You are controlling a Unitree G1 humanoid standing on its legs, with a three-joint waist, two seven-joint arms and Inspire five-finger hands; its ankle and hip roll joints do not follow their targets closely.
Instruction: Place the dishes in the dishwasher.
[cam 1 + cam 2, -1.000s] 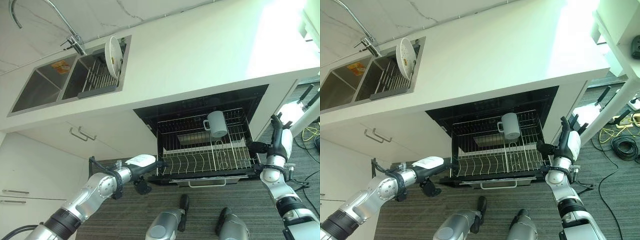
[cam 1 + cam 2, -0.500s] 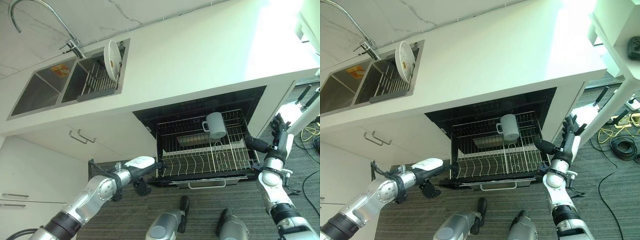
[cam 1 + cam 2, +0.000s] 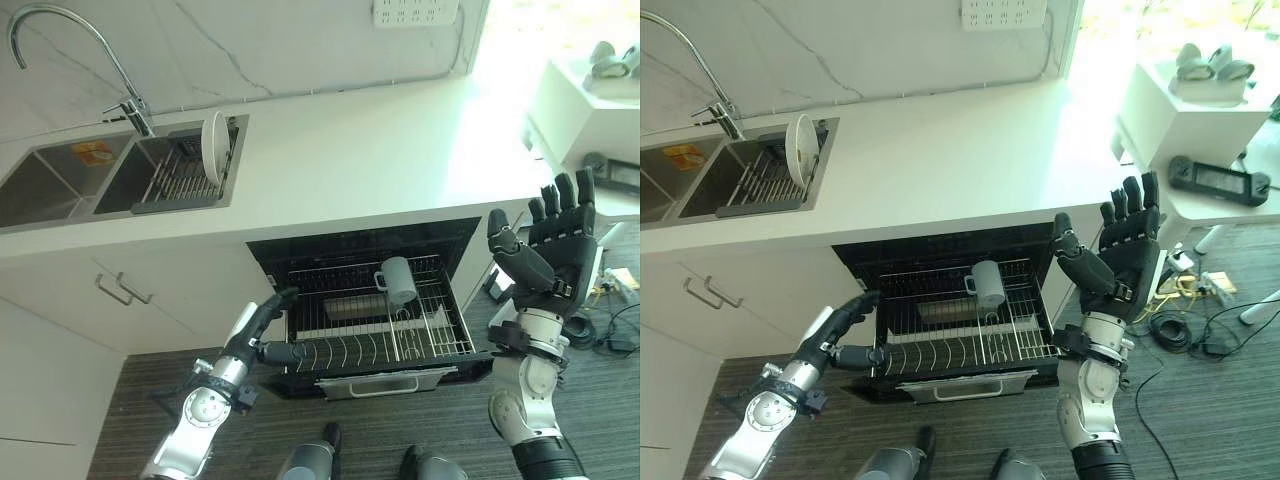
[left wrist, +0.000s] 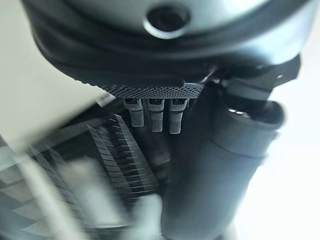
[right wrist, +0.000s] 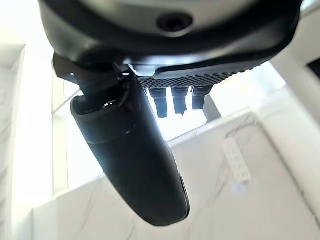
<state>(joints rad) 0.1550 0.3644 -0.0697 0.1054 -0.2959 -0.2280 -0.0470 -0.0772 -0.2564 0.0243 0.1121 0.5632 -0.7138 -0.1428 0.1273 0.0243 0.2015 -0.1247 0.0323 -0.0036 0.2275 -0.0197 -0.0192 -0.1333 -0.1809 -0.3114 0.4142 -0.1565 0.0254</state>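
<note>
Kitchen seen from above, looking down on a white surface (image 3: 380,140) with a double sink (image 3: 60,185) set into it. Below the surface, an open dishwasher (image 3: 360,240) with its wire rack (image 3: 375,335) pulled out.

In the rack already: one pale mug (image 3: 397,280), lying toward the back, handle pointing toward the sink side. Rows of upright tines in front of the mug, all bare.

Left to load, judging by the task: one white plate (image 3: 213,148), standing on edge in a drying rack (image 3: 180,180) inside the sink basin nearer the dishwasher. Plate's flat face turned sideways, long axis upright, rim uppermost.

Left robot hand (image 3: 262,318) low, just beside the sink-side corner of the wire rack, fingers straight and apart, holding nothing. Right robot hand (image 3: 552,245) raised on the far side of the dishwasher from the sink, palm forward, fingers spread wide and upright, also empty.

Key relation for the coming move: plate lies up and back from the left robot hand, on the sink side of the dishwasher. Left robot hand clearly the nearer one; right robot hand well apart from the plate, with the whole dishwasher between. Likely next: a reach up over the surface edge, gripping the plate by its upper rim.
</note>
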